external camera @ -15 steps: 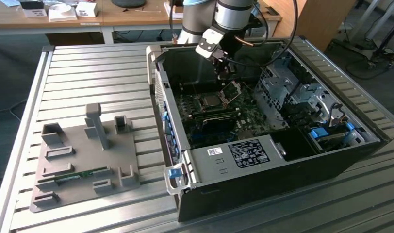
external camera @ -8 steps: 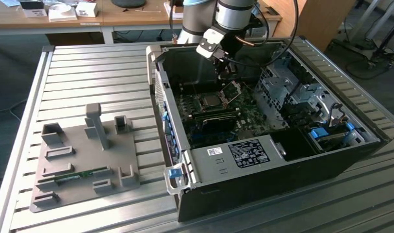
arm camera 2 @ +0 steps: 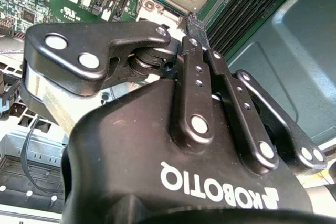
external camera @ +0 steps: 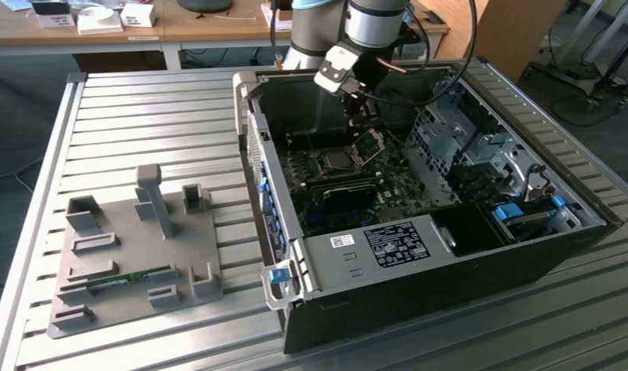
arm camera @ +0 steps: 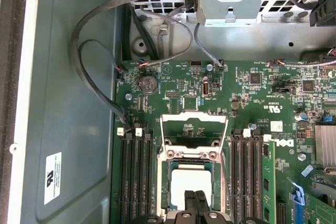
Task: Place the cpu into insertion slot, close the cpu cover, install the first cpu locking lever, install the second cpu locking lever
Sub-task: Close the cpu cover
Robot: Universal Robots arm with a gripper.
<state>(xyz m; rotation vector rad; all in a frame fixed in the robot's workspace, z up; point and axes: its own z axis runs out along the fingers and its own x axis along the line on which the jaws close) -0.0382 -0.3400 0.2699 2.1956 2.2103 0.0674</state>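
Gripper (arm camera: 196,203) jaws pressed together, empty, over silvery cpu (arm camera: 191,181) seated in insertion slot (arm camera: 166,187); cpu cover (external camera: 372,144) frame raised, cpu's 2 o'clock, exterior view.

Upright cpu cover (arm camera: 193,117) flanking insertion slot (arm camera: 164,187)

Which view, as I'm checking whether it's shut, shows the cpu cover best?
The first wrist view: the cpu cover stands open, whole frame and window visible. The exterior view shows it tilted up, from afar. The second wrist view gives at most a silvery edge.
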